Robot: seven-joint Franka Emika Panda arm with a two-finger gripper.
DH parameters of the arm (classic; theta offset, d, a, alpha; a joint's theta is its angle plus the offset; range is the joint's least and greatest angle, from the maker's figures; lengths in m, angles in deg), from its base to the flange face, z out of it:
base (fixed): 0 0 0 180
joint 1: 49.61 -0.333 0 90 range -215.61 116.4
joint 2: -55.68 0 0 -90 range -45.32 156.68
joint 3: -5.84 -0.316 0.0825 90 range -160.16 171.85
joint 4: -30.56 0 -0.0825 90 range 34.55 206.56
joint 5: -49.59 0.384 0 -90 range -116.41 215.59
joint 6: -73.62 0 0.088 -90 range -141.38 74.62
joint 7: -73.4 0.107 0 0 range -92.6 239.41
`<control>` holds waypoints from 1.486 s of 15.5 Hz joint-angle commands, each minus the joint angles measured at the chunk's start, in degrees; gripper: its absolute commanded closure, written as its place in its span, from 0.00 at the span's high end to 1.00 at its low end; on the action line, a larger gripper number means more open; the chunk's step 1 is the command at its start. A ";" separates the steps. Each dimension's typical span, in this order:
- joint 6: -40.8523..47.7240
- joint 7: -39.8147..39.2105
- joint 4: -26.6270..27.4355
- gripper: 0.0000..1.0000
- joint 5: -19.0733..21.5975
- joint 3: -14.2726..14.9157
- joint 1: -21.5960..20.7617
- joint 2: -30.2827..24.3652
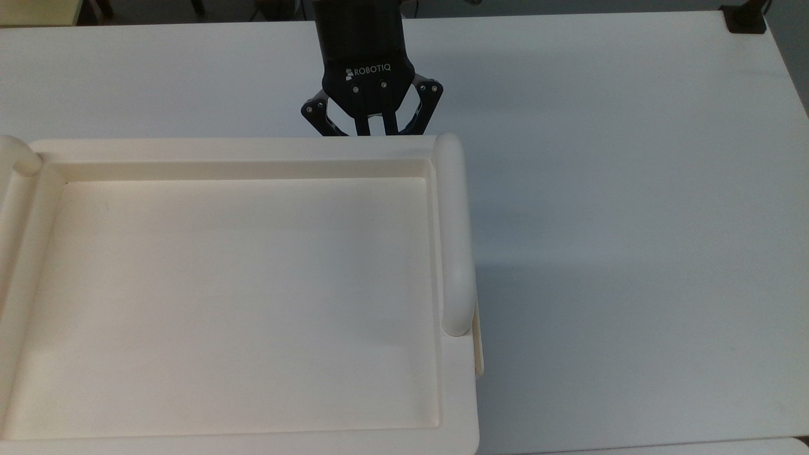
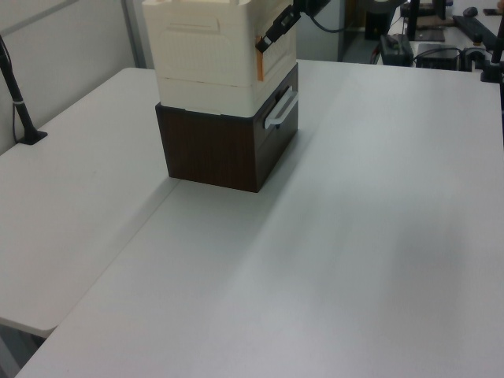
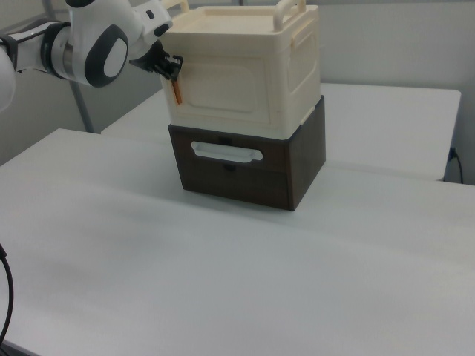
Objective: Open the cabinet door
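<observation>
Cream cabinet (image 3: 245, 67) sits on a brown box (image 3: 249, 167); the tool (image 1: 371, 129) looks clenched on the cabinet door (image 3: 223, 87) edge, to pull.

"ROBOTIQ" in white on black hand (image 1: 370, 129) body; no other text

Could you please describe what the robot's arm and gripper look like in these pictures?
The arm has rounded white shells with a dark grey round cap at a joint. The gripper is black, marked ROBOTIQ in white lettering, with a boxy body, small pale screws and linked finger bars on both sides. A black cable loops behind it in the left view.
</observation>
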 commanded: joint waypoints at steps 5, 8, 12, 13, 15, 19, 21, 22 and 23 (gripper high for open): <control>10.25 0.66 2.23 0.00 0.65 -0.05 1.46 -3.21; 15.36 0.66 2.23 0.01 0.65 -0.05 2.51 -4.35; 20.02 -0.13 2.23 0.01 0.65 0.04 4.27 -5.06; 21.94 -0.83 2.23 0.02 0.65 0.04 5.06 -5.75; 26.16 -2.76 2.49 0.04 0.65 0.04 6.90 -7.24; 36.44 -7.32 2.49 0.37 0.65 0.39 10.86 -10.50; 40.75 -10.05 2.49 0.50 0.65 0.83 12.62 -11.82; 42.95 -11.19 2.49 0.56 0.65 0.83 13.93 -12.17; 45.06 -12.34 2.49 0.58 0.56 0.92 15.25 -12.35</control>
